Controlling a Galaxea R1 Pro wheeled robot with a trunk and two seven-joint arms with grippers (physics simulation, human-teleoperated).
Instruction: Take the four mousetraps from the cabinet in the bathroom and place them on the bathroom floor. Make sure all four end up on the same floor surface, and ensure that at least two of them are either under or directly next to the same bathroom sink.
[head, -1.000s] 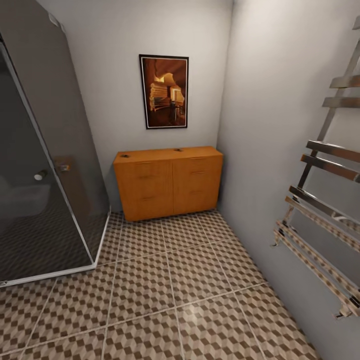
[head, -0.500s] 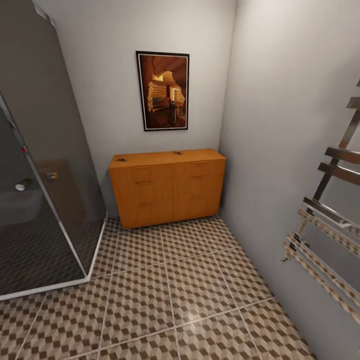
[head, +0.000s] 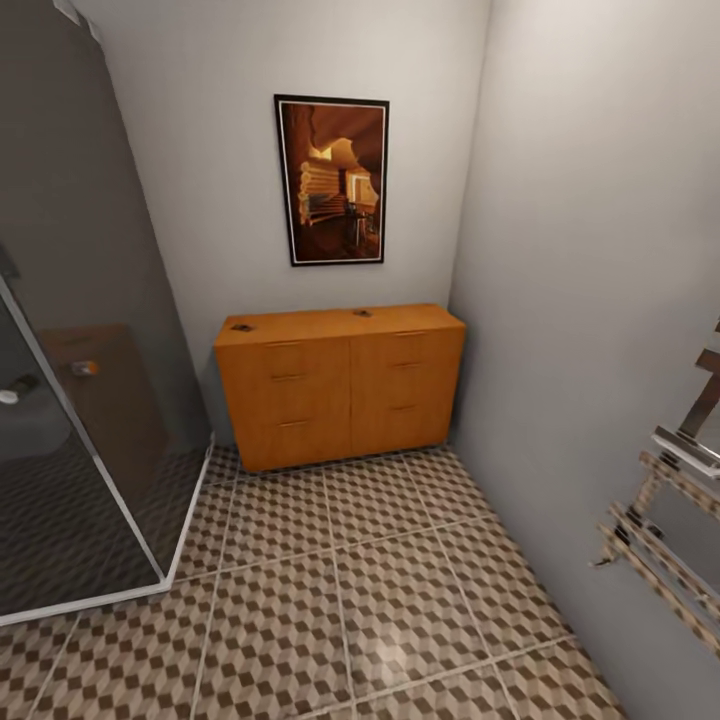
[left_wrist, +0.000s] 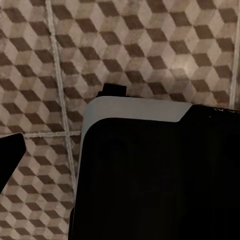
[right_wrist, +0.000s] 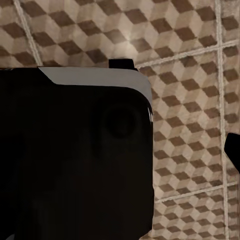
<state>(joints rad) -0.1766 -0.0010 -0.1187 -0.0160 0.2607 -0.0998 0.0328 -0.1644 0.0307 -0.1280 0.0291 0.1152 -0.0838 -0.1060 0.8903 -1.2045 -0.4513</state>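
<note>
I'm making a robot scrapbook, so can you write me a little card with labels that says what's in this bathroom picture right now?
room: bathroom corner
cabinet: orange-brown, against the back wall, drawers shut
on top of cabinet: two small dark things, too small to tell what they are
bathroom floor: tiles with a brown and beige cube pattern
picture: hangs on the wall above the cabinet
shower: dark glass, at the left
towel rail: shiny metal, on the right wall

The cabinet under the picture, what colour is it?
Orange-brown wood: the cabinet has drawer fronts with slim bar handles. The head view shows it best.
</note>
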